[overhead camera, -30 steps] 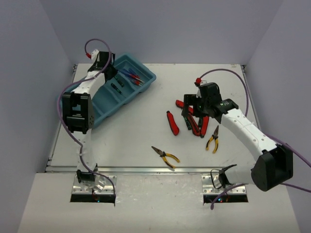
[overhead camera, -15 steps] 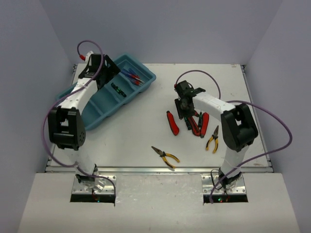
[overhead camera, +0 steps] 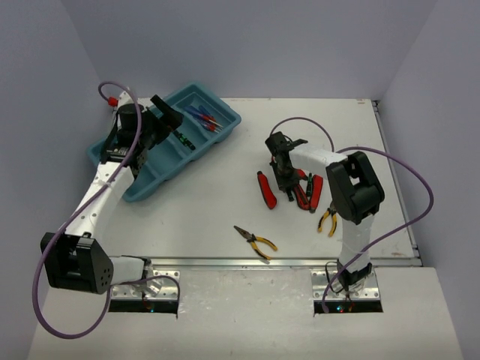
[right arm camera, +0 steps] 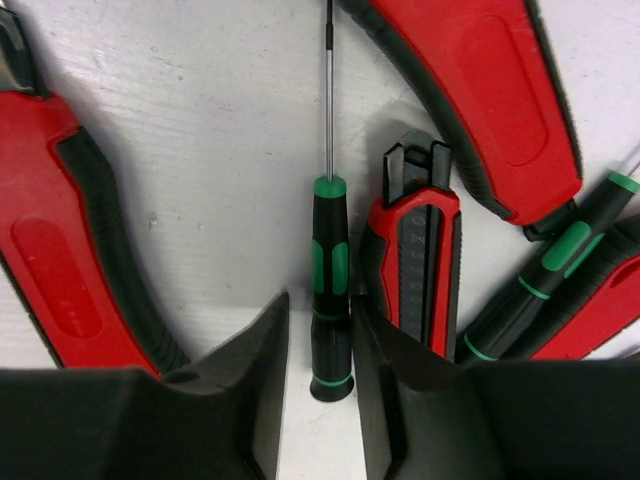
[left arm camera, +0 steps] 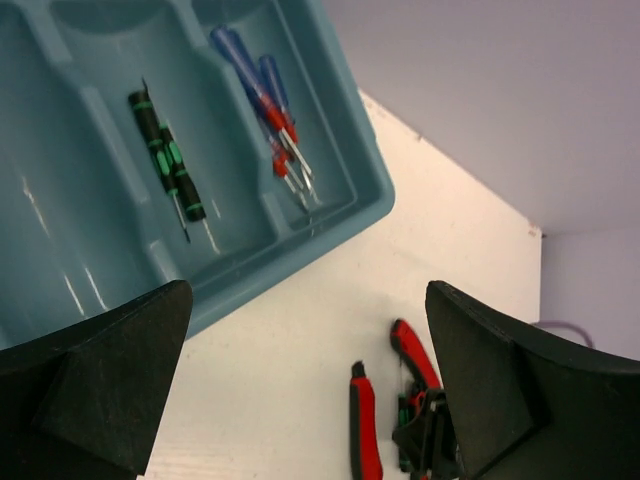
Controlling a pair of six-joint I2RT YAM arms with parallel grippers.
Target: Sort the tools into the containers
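Both arms have shifted since a second ago. The left arm has swung its elbow out to the near left, and the left gripper, which was just above the teal tray, now hangs higher above it with its fingers spread wide and nothing between them. The right arm has folded in, and the right gripper has dropped onto the heap of tools on the white table.

Its fingers stand close on either side of a black screwdriver with green bands, which lies flat on the table with its shaft pointing away from the wrist. A sliver of table shows beside the handle, so whether they already pinch it I cannot tell. Red utility knives lie all around it.

Blue-handled screwdrivers lie in the tray's end compartment, and two green-banded screwdrivers lie in the next one. One pair of yellow-handled pliers lies near the table's front edge, and a second pair lies beside the right arm.
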